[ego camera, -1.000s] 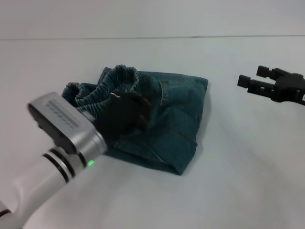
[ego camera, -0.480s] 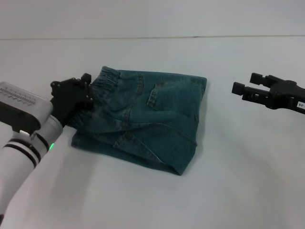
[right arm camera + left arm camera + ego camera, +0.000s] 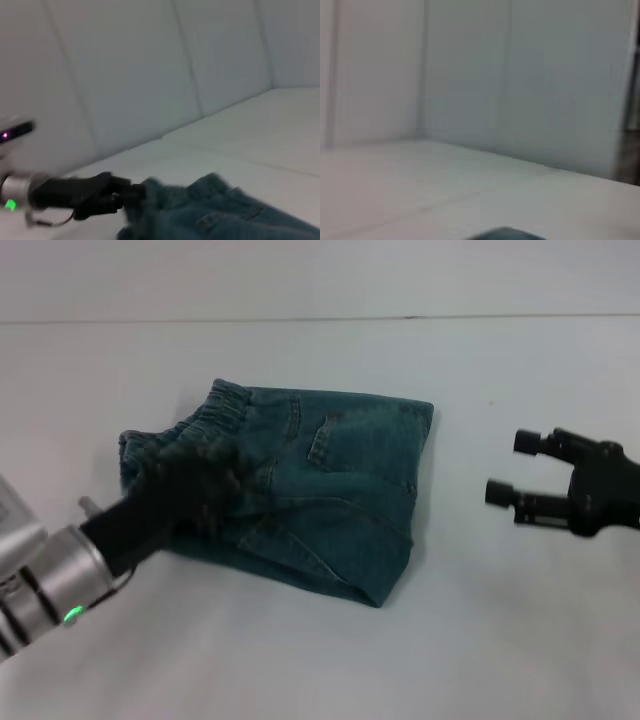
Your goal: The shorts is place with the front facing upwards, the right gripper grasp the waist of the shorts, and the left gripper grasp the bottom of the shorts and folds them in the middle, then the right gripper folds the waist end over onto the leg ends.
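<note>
Denim shorts, blue-green, lie folded into a rough rectangle at centre of the head view on the white table. Gathered waistband sits at the upper left of the bundle, folded edge to the right.

Left of frame: left gripper is over the left end of the shorts, just below the waistband, touching or overlapping the fabric. Motion-smeared, but its fingers are nearly together; cannot tell whether cloth is caught. Silver wrist with green light runs off to the lower left corner, arm angled up and right toward the shorts. Right wrist view shows the same gripper reaching level along the table, its tip at the edge of the denim. Left wrist view shows only wall, table and a sliver of dark cloth at the bottom edge.

Right of frame: right gripper hovers well apart from the shorts, fingers spread wide, nothing between them, pointing left toward the folded edge.

Versus half a second ago: left gripper has moved from beside the waistband corner onto the cloth; the left end of the shorts looks more bunched. Right gripper has dropped lower in frame.
</note>
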`<state>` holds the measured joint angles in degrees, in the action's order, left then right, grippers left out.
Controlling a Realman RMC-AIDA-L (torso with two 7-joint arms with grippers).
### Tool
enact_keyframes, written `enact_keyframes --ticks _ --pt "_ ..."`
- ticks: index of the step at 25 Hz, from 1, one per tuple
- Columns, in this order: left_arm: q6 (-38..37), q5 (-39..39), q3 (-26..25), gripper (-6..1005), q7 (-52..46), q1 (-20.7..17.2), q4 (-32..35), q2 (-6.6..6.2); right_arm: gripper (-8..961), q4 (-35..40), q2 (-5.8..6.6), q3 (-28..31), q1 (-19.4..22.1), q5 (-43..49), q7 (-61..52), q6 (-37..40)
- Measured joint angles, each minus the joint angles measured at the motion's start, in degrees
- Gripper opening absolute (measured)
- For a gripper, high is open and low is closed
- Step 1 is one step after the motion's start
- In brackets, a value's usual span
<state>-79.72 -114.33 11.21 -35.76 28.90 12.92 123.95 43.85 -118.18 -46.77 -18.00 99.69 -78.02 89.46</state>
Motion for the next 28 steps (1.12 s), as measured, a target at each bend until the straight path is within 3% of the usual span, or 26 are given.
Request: enact_keyframes --ticks 1,6,13,23,28 --pt "-3.17 -1.10 6.07 99 -9.07 -1.37 4.72 0.10 946 0.01 0.10 -0.05 -0.11 1.08 1.20 1.09" --pt "-11.49 -1.60 13.87 280 -19.30 -4.88 13.47 -0.01 946 0.01 -1.22 -0.59 -1.84 5.97 4.50 0.73" --pt "-13.40 -1.60 15.06 466 -24.17 -6.46 18.47 -0.19 946 -0.72 -1.67 -3.10 -2.82 6.20 5.07 -1.82" --pt "-12.79 -1.60 15.87 914 -26.08 -6.01 19.59 -0.15 946 -0.67 -1.70 -3.46 -2.80 6.29 4.83 -1.49" --pt "-12.74 -1.60 15.91 932 -26.20 -6.08 19.88 -0.12 946 -0.68 -1.70 -3.57 -2.90 6.39 4.66 -1.71"
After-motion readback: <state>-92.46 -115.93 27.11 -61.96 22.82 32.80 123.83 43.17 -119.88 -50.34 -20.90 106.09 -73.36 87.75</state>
